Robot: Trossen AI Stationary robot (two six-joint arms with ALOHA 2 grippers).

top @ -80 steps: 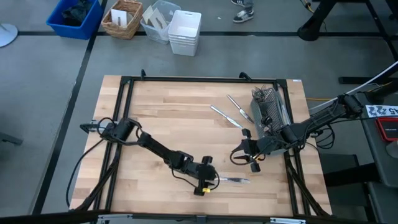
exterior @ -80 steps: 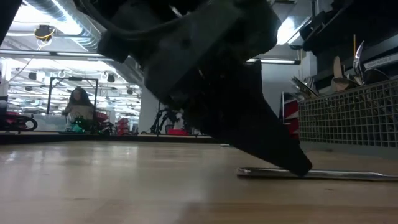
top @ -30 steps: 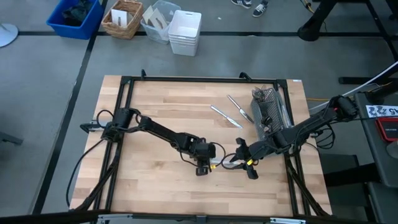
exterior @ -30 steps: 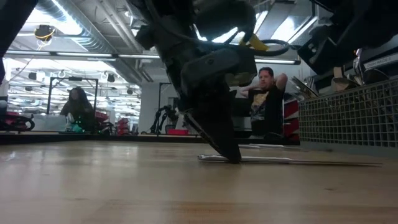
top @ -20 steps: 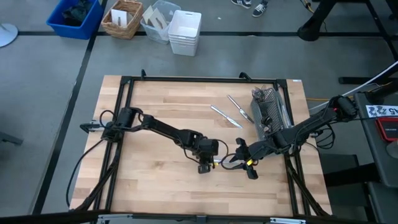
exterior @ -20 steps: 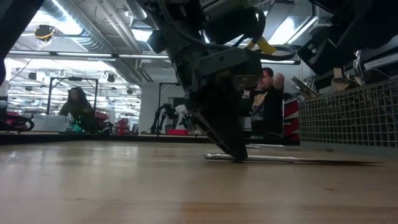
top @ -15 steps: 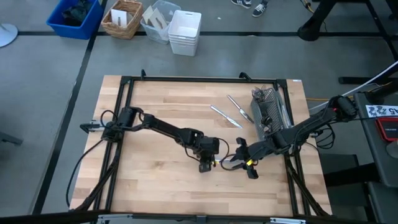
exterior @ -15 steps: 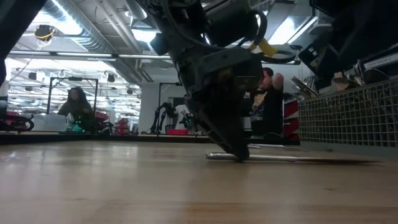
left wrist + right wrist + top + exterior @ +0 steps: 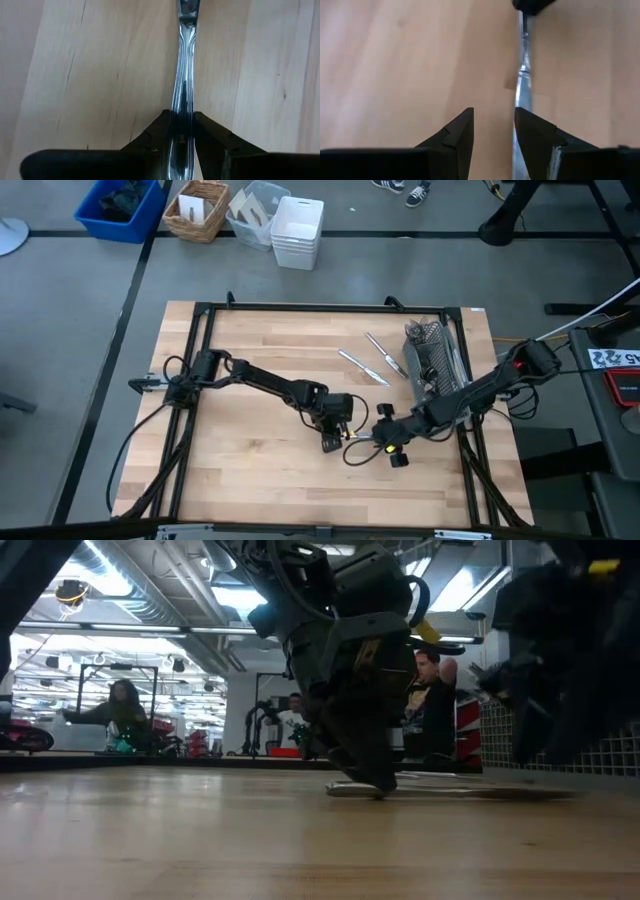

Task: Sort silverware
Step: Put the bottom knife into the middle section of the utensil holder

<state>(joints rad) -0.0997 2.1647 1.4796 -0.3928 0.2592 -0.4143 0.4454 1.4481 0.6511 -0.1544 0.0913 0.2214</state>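
Left hand (image 9: 331,442) is clamped on the handle of a table knife (image 9: 183,85) lying flat on the tabletop (image 9: 259,413) near its middle; right hand (image 9: 492,135) hovers just beside the knife, fingers apart, gripping nothing.

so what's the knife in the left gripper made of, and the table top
Knife: looks like polished metal, likely steel; its mirror-bright handle reflects the dark fingers of the left gripper shut on it. Table top: pale wood in joined strips, like butcher block, with visible grain and seams and a matte finish.
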